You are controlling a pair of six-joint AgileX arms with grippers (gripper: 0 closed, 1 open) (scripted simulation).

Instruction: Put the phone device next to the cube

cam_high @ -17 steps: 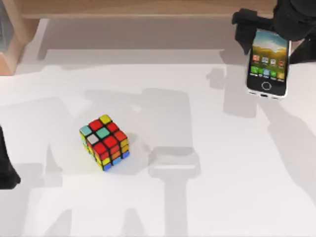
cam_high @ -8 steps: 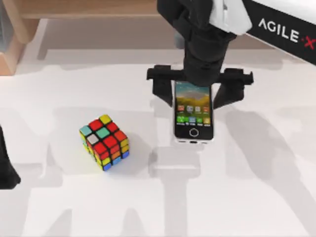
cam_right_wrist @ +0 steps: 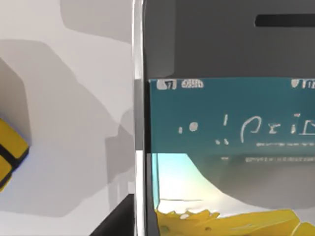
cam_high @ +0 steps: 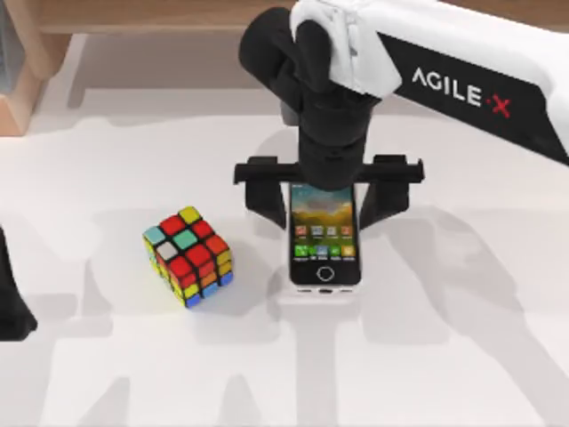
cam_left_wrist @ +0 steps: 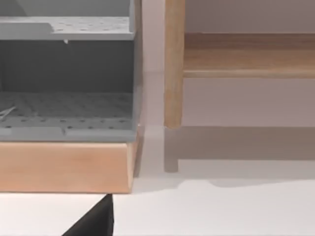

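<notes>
The phone [cam_high: 325, 242] lies screen up near the middle of the table [cam_high: 462, 356], its long axis running away from us toward the far edge, home button at the near end, and it sits to the right of the cube [cam_high: 188, 255] with a clear strip of bare table between the two. Our right gripper [cam_high: 325, 191] straddles the phone's far end from above, a black finger [cam_high: 264, 191] right against each long side, so the jaws span the phone's short width; from the top view they look just as wide as the phone, yet whether the pads are pressing its rim or have let go we cannot tell, since the wrist hides the contact. In the right wrist view the phone's silver rim and upper screen sit close under the camera, and a yellow corner of the cube shows off to one side, which agrees with the cube lying just across that gap. We judge the relation that matters is this sideways one: the cube lies leftward of the jaws, square to the phone's long axis, so closing the gap would call for a short slide or carry toward the left, keeping the phone's long side facing the cube. Our left gripper [cam_high: 11, 307] is parked at the table's left edge, well apart from both
</notes>
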